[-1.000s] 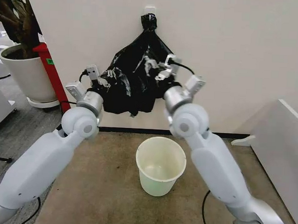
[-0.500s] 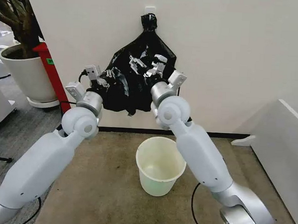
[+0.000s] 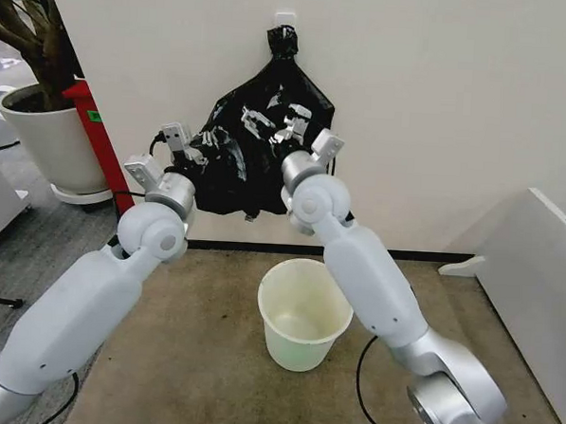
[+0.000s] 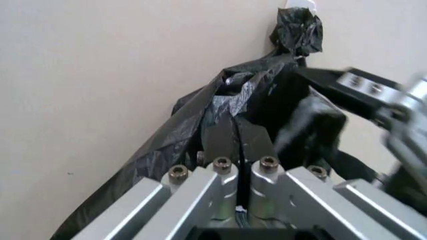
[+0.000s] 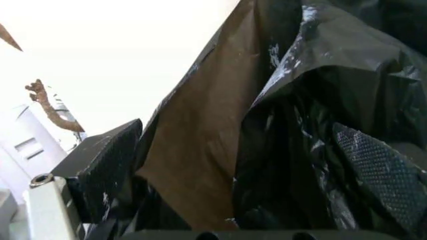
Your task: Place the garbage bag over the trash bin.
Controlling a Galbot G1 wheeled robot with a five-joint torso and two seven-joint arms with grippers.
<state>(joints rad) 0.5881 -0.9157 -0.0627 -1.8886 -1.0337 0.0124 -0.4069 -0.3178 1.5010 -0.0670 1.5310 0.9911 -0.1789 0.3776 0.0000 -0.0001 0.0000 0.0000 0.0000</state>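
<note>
— Left arm?
— Raised, elbow bent; left gripper (image 3: 199, 156) with pads pressed together on the bag (image 3: 242, 172).
— Right arm?
— Raised and angled inward; right gripper (image 3: 268, 126) with pads (image 5: 110, 167) spread, film between them.

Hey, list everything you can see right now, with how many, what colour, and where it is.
Thin crinkled black plastic garbage bag: one, glossy black, hanging on the wall from a knotted top, above the bin.
Small round cream-white plastic trash bin: one, cream-white, upright on the brown floor mat, below the bag.
Large round plant pot: one, white, on the floor at far left, holding a plant.
Red post: one, red, beside the pot against the wall.
White panel: one, white, at far right.
Left pincer: one, silver with dark fingers, shut on the bag's left side.
Right pincer: one, dark textured pads, open with bag plastic between them.
</note>
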